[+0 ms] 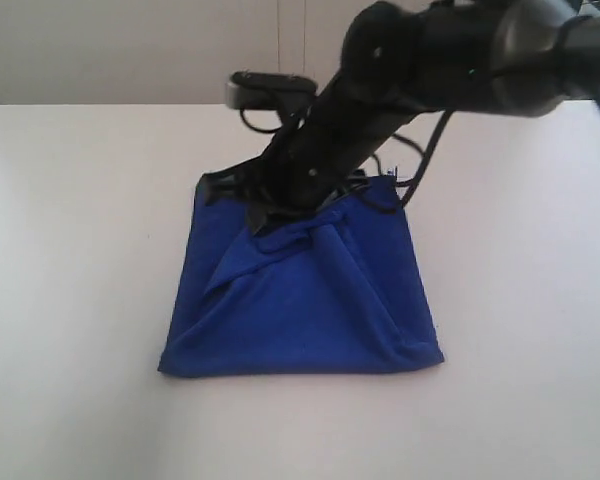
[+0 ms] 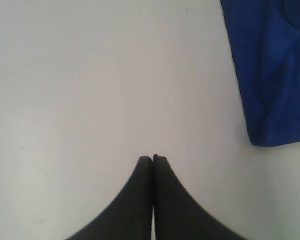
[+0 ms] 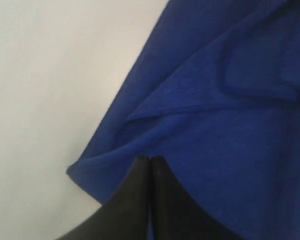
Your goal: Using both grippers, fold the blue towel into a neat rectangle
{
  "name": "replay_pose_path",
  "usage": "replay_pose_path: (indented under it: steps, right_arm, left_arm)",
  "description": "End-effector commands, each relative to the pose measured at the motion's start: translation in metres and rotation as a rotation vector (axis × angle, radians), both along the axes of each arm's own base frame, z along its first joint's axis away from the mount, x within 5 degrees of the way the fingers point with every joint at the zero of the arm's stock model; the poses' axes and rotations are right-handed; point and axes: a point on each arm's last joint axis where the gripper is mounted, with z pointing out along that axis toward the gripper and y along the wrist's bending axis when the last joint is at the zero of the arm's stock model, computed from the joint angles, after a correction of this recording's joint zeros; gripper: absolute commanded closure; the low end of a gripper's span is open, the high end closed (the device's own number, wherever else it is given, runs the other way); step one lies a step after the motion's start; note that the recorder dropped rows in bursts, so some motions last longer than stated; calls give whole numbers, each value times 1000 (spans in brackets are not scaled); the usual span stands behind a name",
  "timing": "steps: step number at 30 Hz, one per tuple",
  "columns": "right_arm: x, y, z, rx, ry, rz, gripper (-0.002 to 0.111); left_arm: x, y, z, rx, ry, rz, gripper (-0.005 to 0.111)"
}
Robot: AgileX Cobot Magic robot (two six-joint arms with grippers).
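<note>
Towel [image 1: 310, 310] folded near-square on worktop [image 1: 80, 250], long axis unclear, creases running far-to-near. Left end effector [image 2: 153, 157] closed beside towel corner; right end effector [image 3: 150, 158] closed over towel edge

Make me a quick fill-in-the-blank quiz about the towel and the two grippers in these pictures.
1. The colour of the towel on the table is ___.
2. The left gripper hangs over bare table, beside the towel, with its jaws ___.
3. The right gripper, jaws shut, hangs over the ___.
Missing words: blue; shut; towel.
</note>
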Motion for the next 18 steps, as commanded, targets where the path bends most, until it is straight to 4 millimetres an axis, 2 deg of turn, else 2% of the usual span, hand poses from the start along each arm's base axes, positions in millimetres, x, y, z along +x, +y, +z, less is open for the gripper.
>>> replay_pose_path:
  steps: [1,5,9,13,18]
  right_arm:
    - [16,-39,20,-28,-63,-69,108]
    - [32,-69,21,-40,-83,-128,108]
    - [39,-90,11,-79,-106,-114,108]
    - [39,-99,0,-111,-130,-86,108]
    - [41,-99,-8,-121,-197,-40,108]
  left_arm:
    - [-2,-2,0,-13,3,-6,107]
    - [-2,-2,0,-13,3,-6,107]
    - [-2,-2,0,-13,3,-6,107]
    - [-2,-2,0,-13,1,-5,107]
    - [-2,-2,0,-11,-3,-3,107]
